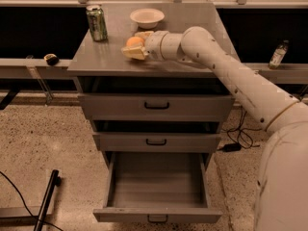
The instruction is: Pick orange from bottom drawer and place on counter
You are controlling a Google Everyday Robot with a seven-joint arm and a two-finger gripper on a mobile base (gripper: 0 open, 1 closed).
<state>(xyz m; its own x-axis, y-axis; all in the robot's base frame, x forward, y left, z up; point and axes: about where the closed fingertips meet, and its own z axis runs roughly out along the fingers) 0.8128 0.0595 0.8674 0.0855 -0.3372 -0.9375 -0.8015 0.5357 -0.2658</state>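
The orange sits between the two pale fingers of my gripper, low over the front middle of the counter. The gripper is opening around the orange; I cannot tell whether the fruit touches the counter top. My white arm reaches in from the right. The bottom drawer is pulled fully open below, and its inside shows nothing. The two shallower drawers above it are partly open.
A green can stands at the counter's back left. A white bowl is behind the gripper. A small dark round object lies on the left ledge. A bottle stands on the right. A black pole and cables lie on the floor.
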